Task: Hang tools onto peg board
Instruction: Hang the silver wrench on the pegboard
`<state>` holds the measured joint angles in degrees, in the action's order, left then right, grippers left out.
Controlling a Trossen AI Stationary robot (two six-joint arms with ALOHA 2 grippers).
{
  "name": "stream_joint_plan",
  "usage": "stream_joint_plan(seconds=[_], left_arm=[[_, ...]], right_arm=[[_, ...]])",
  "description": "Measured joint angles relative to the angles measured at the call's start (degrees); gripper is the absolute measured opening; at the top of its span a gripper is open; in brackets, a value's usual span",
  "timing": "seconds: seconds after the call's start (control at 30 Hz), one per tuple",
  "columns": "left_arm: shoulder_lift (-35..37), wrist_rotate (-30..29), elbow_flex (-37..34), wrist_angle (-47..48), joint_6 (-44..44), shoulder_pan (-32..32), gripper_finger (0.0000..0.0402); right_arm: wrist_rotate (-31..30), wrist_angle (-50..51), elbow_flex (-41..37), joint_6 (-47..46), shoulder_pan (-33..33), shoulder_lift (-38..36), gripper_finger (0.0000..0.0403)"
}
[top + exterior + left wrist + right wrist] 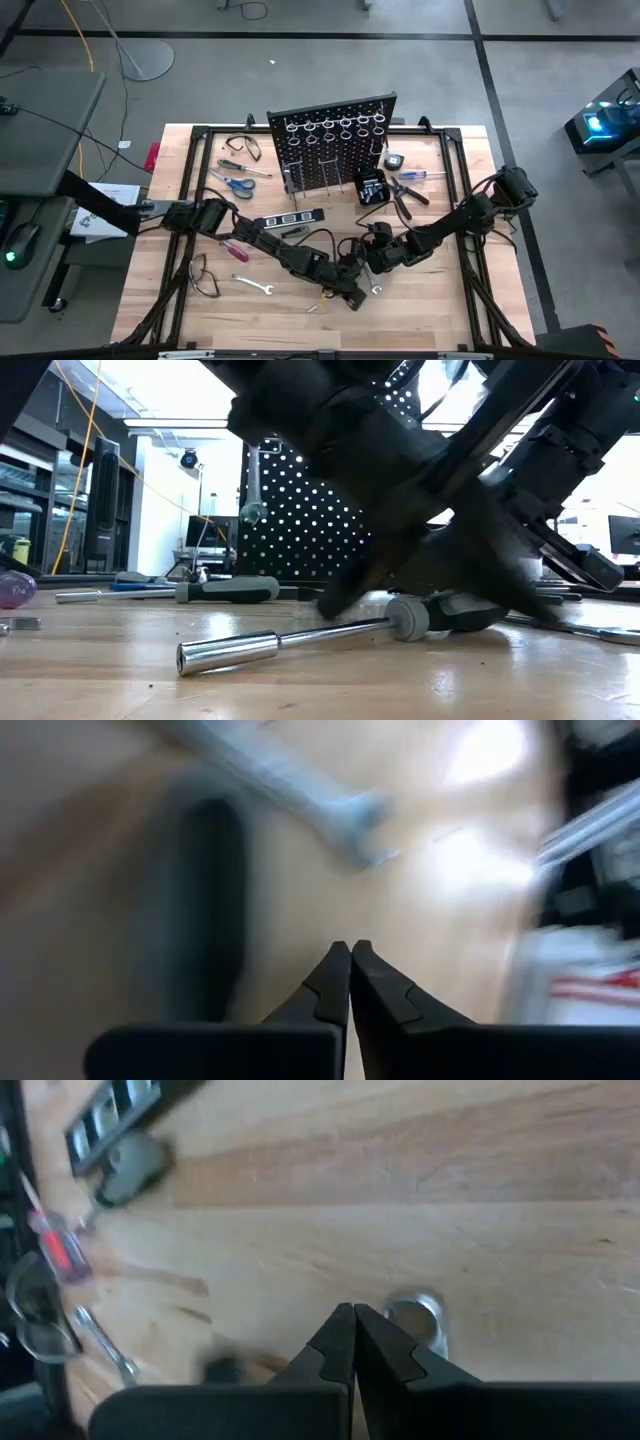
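Down low over the front middle of the pale wooden bench (420,310), left claw (350,952) pressed together, pinching nothing. Close beside it, right claw (354,1316) likewise pressed together and empty, with the ringed end of a silver wrench (420,1318) just past its tips. Nearby on the bench, a shiny nut driver with grey-and-black handle (300,640). Farther off: a second silver wrench (254,284), blue-handled scissors (233,183), dark pliers (405,198), a red-handled screwdriver (58,1245). At the back, upright, the black perforated peg board (335,140) with its row of silver rings, one wrench hung on its face.
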<state>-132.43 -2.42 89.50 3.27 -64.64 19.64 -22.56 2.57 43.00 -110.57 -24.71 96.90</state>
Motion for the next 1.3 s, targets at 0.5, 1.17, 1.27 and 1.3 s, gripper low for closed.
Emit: stream_joint_plan(seconds=[0.5,1.17,1.27,1.3], left_arm=[[12.1,-7.4,-8.7,23.7,12.2,-0.4,0.0],[25.3,-25.2,-11.9,33.9,17.5,-1.2,0.0],[26.1,-25.4,-11.9,34.1,18.3,-1.3,0.0],[26.2,-25.3,-11.9,34.1,18.3,-1.3,0.0]], right_arm=[[5.4,11.1,0.2,2.6,-1.3,-1.2,0.0],[1.2,-1.1,-0.1,-3.0,3.5,-1.1,0.0],[5.4,-0.3,-0.1,6.8,3.5,-2.3,0.0],[6.7,0.9,-0.1,10.0,3.2,-2.8,0.0]])
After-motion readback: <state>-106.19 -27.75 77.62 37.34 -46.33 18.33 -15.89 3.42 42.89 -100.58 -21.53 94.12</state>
